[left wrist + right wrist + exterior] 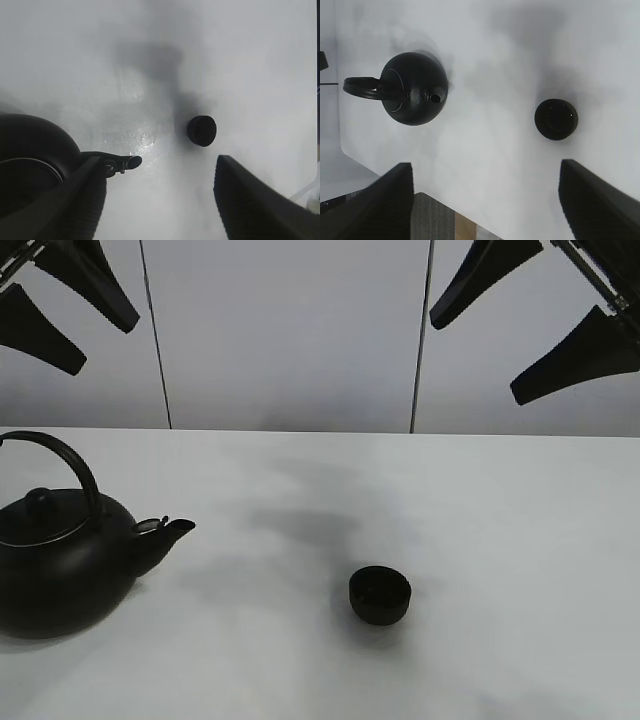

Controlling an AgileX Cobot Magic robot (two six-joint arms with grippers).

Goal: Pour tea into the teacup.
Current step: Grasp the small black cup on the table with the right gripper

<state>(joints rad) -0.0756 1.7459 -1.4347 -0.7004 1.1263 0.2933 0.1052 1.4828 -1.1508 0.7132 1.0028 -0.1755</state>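
Note:
The small matte-black teacup (380, 596) stands upright on the white table, right of centre; it also shows in the left wrist view (202, 130) and the right wrist view (556, 119). The big round black teapot (62, 558) with an arched handle sits at the left, spout toward the cup; it also shows in the left wrist view (35, 160) and the right wrist view (415, 95). My left gripper (62, 312) hangs high at the upper left, open and empty. My right gripper (525, 325) hangs high at the upper right, open and empty.
The white table (500, 540) runs back to a pale panelled wall (290, 330). In the right wrist view the table's edge (380, 172) shows beyond the teapot, with floor below it.

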